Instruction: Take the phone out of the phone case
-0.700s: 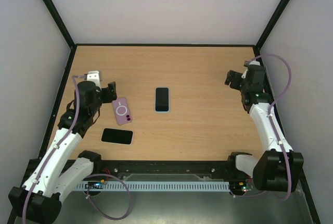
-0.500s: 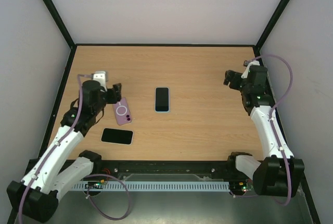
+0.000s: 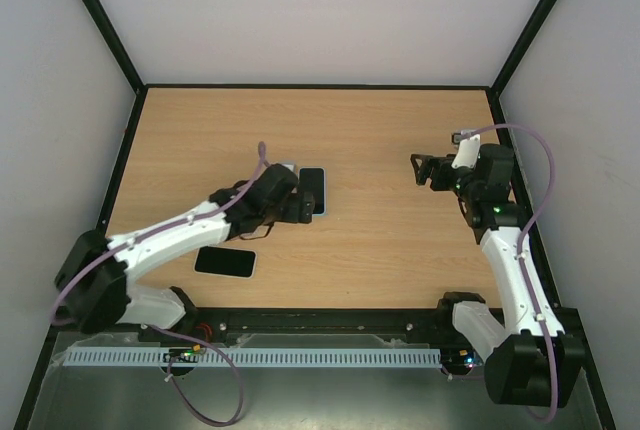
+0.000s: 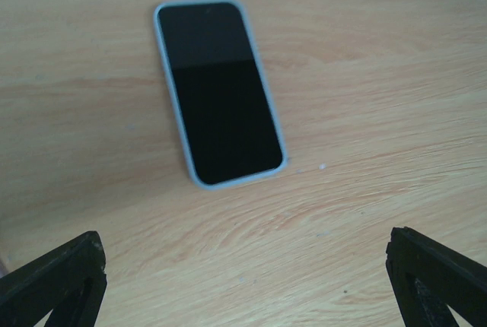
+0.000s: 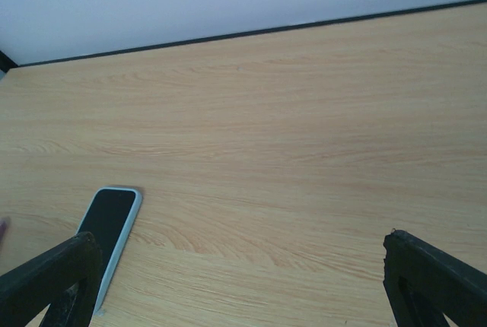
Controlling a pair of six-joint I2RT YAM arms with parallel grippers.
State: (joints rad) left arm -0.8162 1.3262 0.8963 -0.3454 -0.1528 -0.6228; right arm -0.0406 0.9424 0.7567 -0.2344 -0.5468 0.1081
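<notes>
Left fingers (image 4: 57, 285) swung near cased phone (image 4: 221, 91), spread

Counter (image 3: 400, 250) is showing smooth, matt light wood grain. Phone (image 4: 219, 106) screen is reflecting like glossy black glass; phone case (image 4: 237, 179) is reading as pale-blue matt plastic, smooth rim. Left tool (image 4: 245, 266) fingers (image 4: 53, 285) are looking like matt black plastic.

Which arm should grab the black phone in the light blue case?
Left. The left end effector, open, hangs right beside the black phone in its light blue case; the right end effector is well away.
</notes>
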